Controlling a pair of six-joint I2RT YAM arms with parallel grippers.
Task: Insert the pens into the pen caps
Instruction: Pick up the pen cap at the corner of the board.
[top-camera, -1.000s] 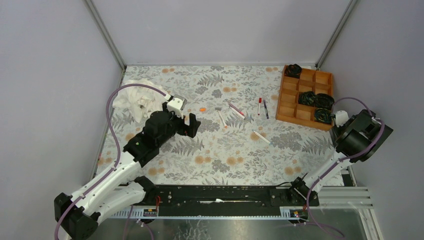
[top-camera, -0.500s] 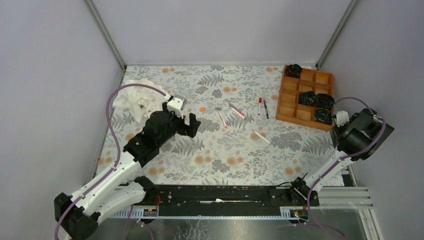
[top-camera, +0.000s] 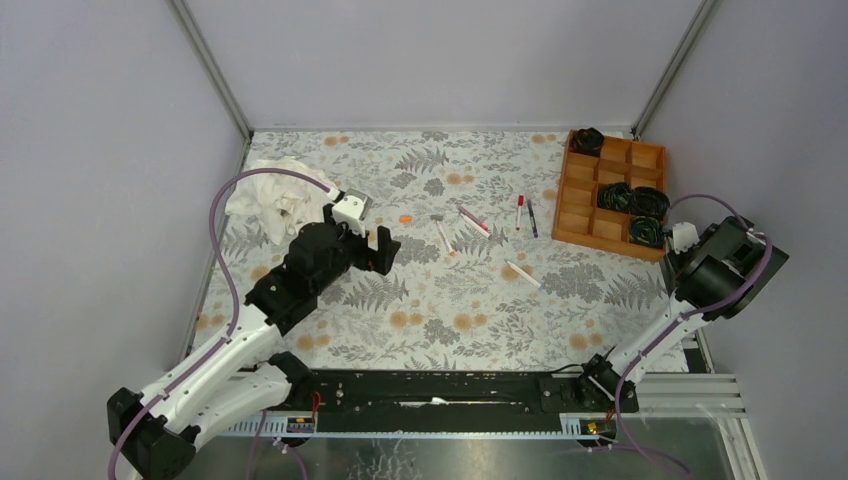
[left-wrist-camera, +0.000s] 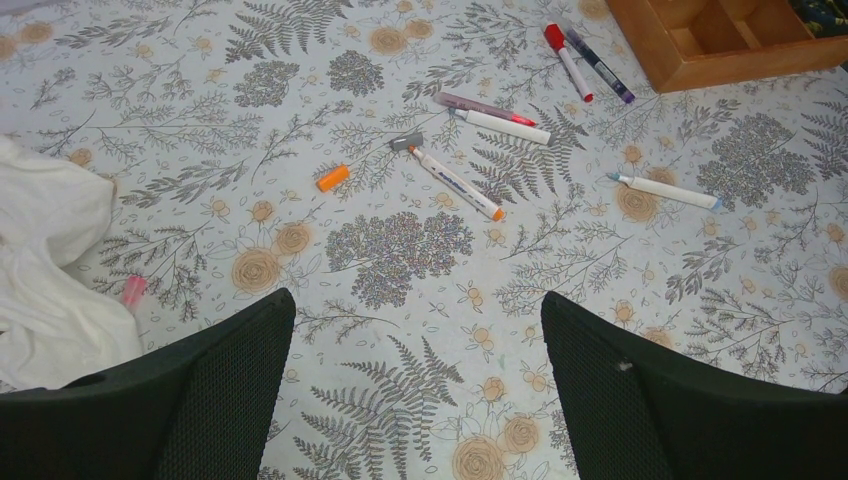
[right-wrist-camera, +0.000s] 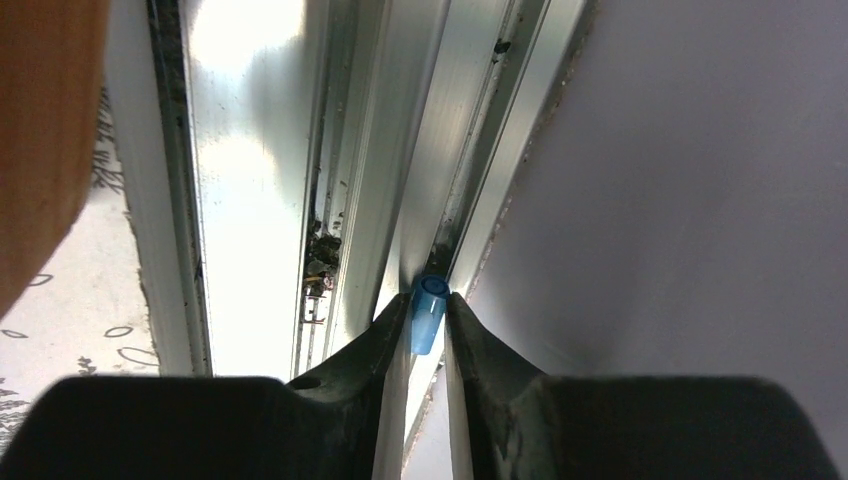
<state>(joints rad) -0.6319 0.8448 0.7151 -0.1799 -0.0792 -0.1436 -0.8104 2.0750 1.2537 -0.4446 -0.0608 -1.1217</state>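
My right gripper (right-wrist-camera: 428, 302) is shut on a small blue pen cap (right-wrist-camera: 427, 318), held over the metal rail by the wall, off the mat's right edge. Several pens lie mid-mat: a white one with an orange tip (left-wrist-camera: 455, 183), a white one (left-wrist-camera: 500, 126) beside a pinkish one (left-wrist-camera: 480, 104), a red-capped one (left-wrist-camera: 567, 60), a dark purple one (left-wrist-camera: 597, 65) and a white, blue-tipped one (left-wrist-camera: 665, 190). An orange cap (left-wrist-camera: 333, 178) and a grey cap (left-wrist-camera: 405, 142) lie near the orange-tipped pen. My left gripper (left-wrist-camera: 415, 300) hovers open above the mat, short of them, holding nothing.
A wooden compartment tray (top-camera: 590, 190) with black coiled items stands at the back right, its corner (right-wrist-camera: 40, 130) close to my right gripper. A crumpled white cloth (left-wrist-camera: 40, 270) lies at the left, a small pink piece (left-wrist-camera: 133, 290) beside it. Grey walls enclose the mat.
The right arm has shifted slightly toward the right wall. The left arm and the pens have not moved.
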